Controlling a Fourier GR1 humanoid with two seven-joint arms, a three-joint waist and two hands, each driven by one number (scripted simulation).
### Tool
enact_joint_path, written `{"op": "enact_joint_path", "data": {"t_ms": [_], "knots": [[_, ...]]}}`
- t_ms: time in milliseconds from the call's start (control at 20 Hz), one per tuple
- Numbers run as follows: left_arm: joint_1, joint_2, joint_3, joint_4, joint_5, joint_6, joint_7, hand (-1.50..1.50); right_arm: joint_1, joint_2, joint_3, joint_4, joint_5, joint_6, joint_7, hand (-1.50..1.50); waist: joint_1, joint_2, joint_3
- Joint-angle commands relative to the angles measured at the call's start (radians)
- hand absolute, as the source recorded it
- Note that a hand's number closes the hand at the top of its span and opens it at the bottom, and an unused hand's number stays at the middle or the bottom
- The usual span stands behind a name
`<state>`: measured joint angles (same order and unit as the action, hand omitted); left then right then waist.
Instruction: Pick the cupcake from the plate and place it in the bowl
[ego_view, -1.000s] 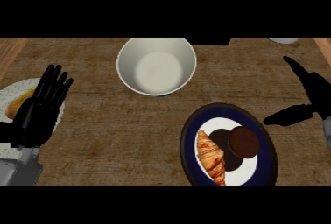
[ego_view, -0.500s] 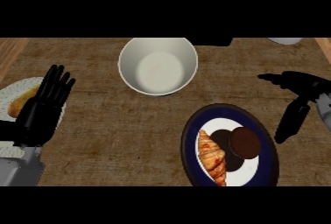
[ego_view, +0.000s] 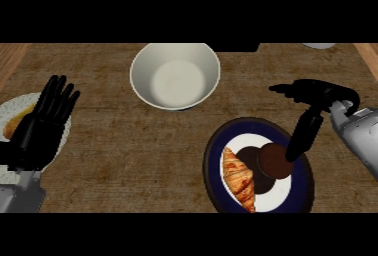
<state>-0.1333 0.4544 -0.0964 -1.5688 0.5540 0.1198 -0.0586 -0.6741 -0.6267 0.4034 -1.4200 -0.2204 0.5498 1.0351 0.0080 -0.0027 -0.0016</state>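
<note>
A dark brown cupcake sits on a blue-rimmed plate at the lower right, next to a croissant. My right hand hangs over the plate's right side. Its fingers point left and its thumb points down to the cupcake's right edge; the hand is open. The white bowl stands at the top centre with nothing in it. My left hand rests open at the left edge, fingers up.
A white plate with some food lies under my left hand at the left edge. A pale dish shows at the top right. Bare brown counter lies between the bowl and the blue-rimmed plate.
My right hand has swung in from the right edge to above the plate and its thumb reaches down toward the cupcake. The left hand has stayed where it was.
</note>
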Motion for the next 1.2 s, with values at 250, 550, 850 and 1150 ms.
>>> {"op": "enact_joint_path", "data": {"t_ms": [250, 550, 850, 1150], "knots": [[0.0, -0.011, 0.034, -0.002, -0.021, -0.015, 0.029, 0.0, 0.14, -0.015, 0.024, -0.188, 0.013, -0.027, 0.183, -1.5, -0.02, -0.002, 0.001], [-0.019, -0.073, 0.024, 0.004, -0.079, 0.007, 0.023, 0.0, 0.186, 0.044, 0.026, -0.191, 0.226, -0.081, 0.044, -1.5, -0.008, 0.002, 0.002], [-0.038, -0.066, 0.072, -0.024, -0.075, -0.024, 0.098, 0.0, 0.254, 0.071, -0.02, -0.244, 0.299, -0.039, 0.022, -1.5, -0.008, 0.002, 0.002], [0.007, -0.146, 0.049, -0.009, -0.157, -0.015, 0.028, 0.0, 0.33, 0.113, -0.024, -0.239, 0.376, -0.002, -0.025, -1.5, -0.01, 0.002, 0.001]]}}
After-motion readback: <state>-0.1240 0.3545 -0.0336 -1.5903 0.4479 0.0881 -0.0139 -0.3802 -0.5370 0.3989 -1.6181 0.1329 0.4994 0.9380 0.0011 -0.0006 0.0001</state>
